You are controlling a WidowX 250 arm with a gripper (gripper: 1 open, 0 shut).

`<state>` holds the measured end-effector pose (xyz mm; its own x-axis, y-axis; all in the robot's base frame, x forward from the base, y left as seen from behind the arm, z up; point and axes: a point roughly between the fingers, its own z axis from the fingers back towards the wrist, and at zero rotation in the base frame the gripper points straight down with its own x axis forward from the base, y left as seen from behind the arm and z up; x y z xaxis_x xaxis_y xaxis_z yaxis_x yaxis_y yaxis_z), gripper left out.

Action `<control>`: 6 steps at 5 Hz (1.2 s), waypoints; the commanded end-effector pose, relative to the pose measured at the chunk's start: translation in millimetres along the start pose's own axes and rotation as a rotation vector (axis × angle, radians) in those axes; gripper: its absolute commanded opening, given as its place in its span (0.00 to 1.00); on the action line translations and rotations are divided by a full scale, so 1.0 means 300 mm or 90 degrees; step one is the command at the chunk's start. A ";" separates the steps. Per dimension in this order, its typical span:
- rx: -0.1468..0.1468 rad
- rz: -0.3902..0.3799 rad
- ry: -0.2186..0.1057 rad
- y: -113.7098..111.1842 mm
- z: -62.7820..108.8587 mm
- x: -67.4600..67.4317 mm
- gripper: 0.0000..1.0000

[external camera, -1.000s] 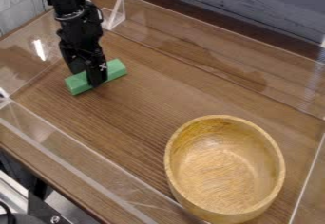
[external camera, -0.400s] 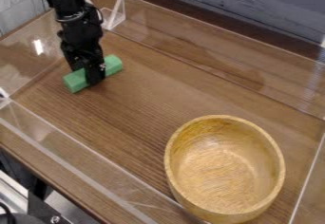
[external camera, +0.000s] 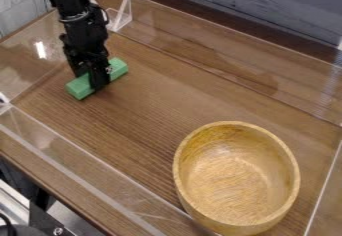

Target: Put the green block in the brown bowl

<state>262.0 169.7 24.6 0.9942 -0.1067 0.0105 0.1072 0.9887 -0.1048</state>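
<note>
While clamped on the green block (external camera: pixel 100 78), gripper (external camera: pixel 94 77) pinching mid-bar (off-centre perhaps). Could tilt and slip before reaching the brown bowl (external camera: pixel 238 177).

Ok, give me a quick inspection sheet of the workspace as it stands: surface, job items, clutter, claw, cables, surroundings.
Surface: dark wood-grain table, with clear plastic walls around it.
Job's things: green block lies flat on the table at the far left; brown bowl stands upright at the near right, nothing inside it, well apart from the block.
Clutter: nothing seen.
Grippers: claw points straight down, shut on the green block, which is still down at the table.
Cables: dark wiring runs along the arm above the claw; none seen on the table.
Surroundings: grey wall behind; dark equipment at the near left corner, too cropped to identify.
</note>
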 end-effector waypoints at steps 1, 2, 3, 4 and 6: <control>0.020 0.009 -0.022 0.020 0.069 0.023 0.00; 0.014 0.019 -0.014 0.015 0.085 0.022 0.00; 0.008 0.029 -0.008 0.010 0.097 0.021 0.00; -0.001 0.065 0.000 -0.013 0.146 0.015 0.00; -0.016 0.121 0.013 -0.143 0.285 0.020 0.00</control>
<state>256.1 131.8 93.8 0.9919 0.0801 -0.0986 -0.0951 0.9828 -0.1580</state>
